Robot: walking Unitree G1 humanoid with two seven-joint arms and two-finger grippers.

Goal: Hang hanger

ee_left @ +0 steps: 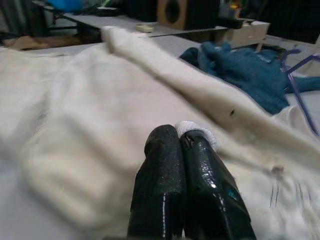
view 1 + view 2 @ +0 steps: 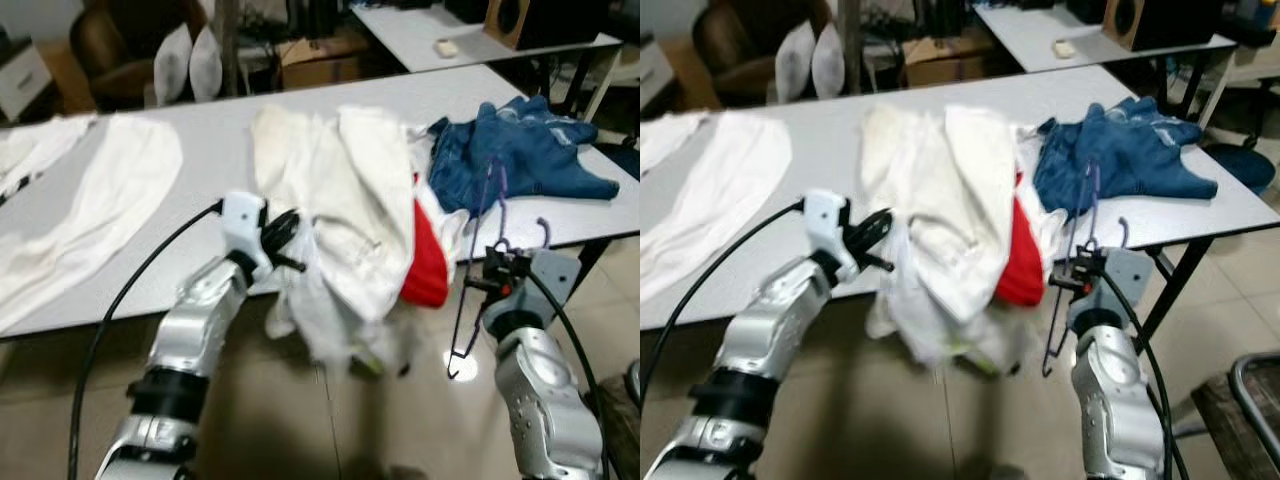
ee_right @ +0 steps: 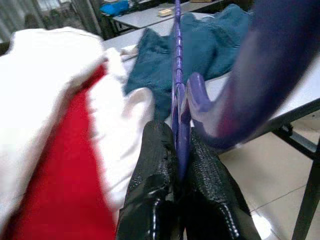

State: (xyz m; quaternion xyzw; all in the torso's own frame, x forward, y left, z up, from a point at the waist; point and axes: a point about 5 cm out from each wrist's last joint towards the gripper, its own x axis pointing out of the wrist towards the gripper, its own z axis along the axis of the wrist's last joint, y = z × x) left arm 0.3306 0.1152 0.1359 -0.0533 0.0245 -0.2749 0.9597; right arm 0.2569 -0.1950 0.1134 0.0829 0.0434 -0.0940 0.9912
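Fingers (image 3: 205, 200) of the right gripper (image 2: 497, 268) are clamped on the thin purple wire hanger (image 2: 478, 270), which hangs upright just off the near right edge of the table (image 2: 210, 150), its lower loop dangling over the glossy tiled floor (image 2: 400, 420) and its curved hook beside the wrist. Pressed together in the left wrist view, the left gripper's (image 1: 182, 145) smooth black fingers (image 1: 162, 170) pinch a small fold of the white garment (image 2: 340, 210), a soft, rumpled cloth that drapes over the near table edge and sags toward the floor. A red cloth (image 2: 428, 260) shows from under the white one, between the two grippers. Farther right on the table lies a crumpled blue denim piece (image 2: 520, 150), rough in weave, near the hanger's top. On the left part of the flat grey table, well apart from these, long cream-coloured garments (image 2: 100, 210) lie spread out. Beyond the far edge stand a second table (image 2: 420, 35) with a wooden speaker box (image 2: 510, 20) and a brown chair (image 2: 110, 50) holding pale cushions.
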